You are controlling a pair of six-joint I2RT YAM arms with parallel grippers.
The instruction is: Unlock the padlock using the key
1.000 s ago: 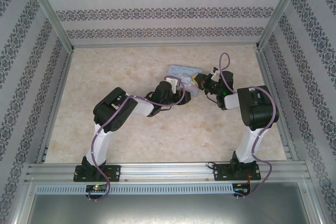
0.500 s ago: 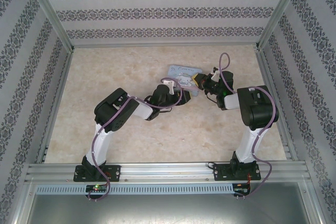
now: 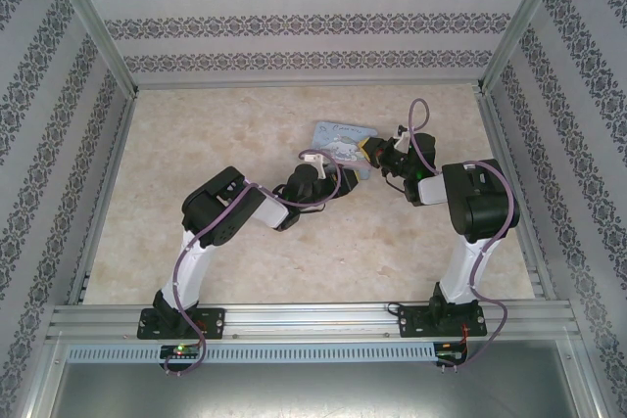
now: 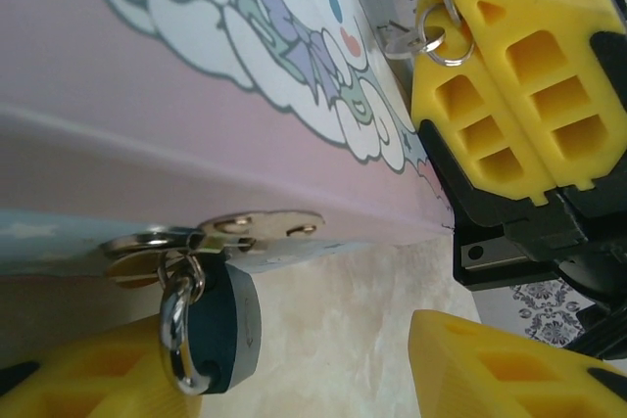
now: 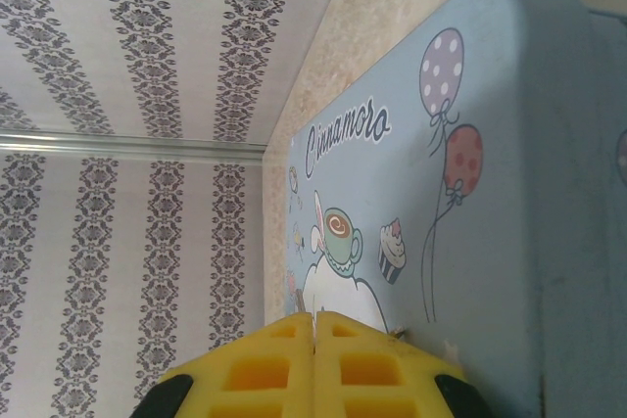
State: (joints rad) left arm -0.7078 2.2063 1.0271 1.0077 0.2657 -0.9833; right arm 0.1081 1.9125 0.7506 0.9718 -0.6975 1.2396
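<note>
1. Left gripper (image 3: pixel 336 179), released, is being drawn back slightly from the tin (image 3: pixel 338 132).
2. Padlock (image 4: pixel 217 325) is being left hanging, unsteadied, at the tin's near edge.
3. Key (image 4: pixel 400 41) is being clenched in right gripper (image 5: pixel 314 325); insertion pending.

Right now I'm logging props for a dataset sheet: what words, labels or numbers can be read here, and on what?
"Cinnamoro": dark script on the lid of the pale-blue tin, right wrist view.
The tin's print in the top view: too small to read.
The padlock: no lettering visible.
</note>
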